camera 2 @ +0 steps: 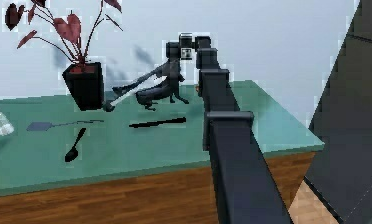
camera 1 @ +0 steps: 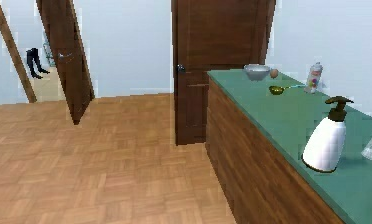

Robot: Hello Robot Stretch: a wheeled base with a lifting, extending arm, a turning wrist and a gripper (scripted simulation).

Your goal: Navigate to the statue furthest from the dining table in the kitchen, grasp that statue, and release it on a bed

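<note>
Jaws sit at the far end of the dark arm (camera 2: 234, 150), out over the green bench (camera 2: 279, 118), with their thin fingers (camera 2: 139, 85) slanting down to the left. How the jaws stand cannot be told, nor whether they hold anything. Right at them, just below, is a dark figure (camera 2: 159, 97), seemingly the statue, with its shadow on the bench top; contact between the two cannot be judged. Left of the jaws stands a red-leaved plant (camera 2: 69, 30) in a dark pot (camera 2: 82, 85).
</note>
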